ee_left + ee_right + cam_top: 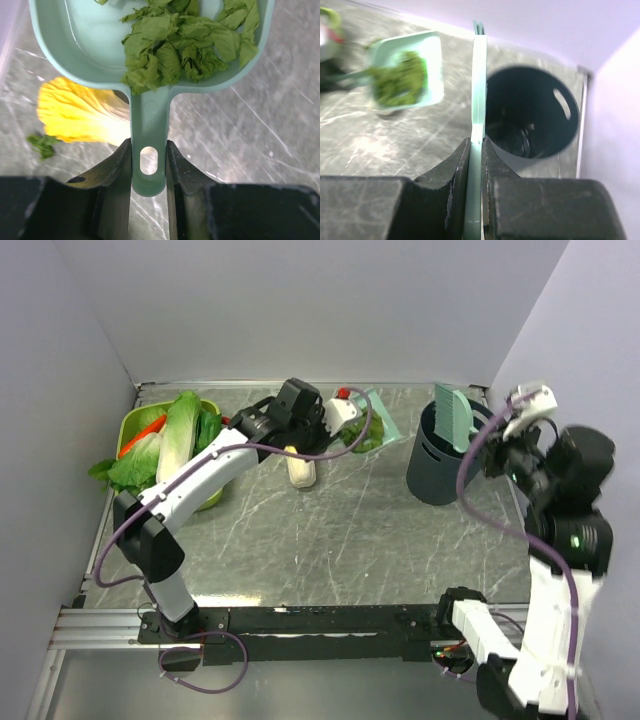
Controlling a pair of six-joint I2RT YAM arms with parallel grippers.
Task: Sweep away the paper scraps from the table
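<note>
Soft, even overhead light fills the top view; the bin (pixel 438 470) throws only a faint shadow on the surface (pixel 380 530). Left wrist view: scraps (pixel 185 45) sharp, cabbage half (pixel 80 117) slightly blurred. Right wrist view: dustpan (pixel 407 70) smeared, jaws dark and in focus.

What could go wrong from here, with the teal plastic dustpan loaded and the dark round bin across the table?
1. The green paper scraps lie loose in the teal plastic dustpan. The left gripper pinches only its slim handle, so a tilt could spill them onto the table.
2. The teal brush in the right gripper hangs at the mouth of the dark round bin, likely blocking the dump.
3. One stray scrap beside the yellow cabbage half may get missed.
</note>
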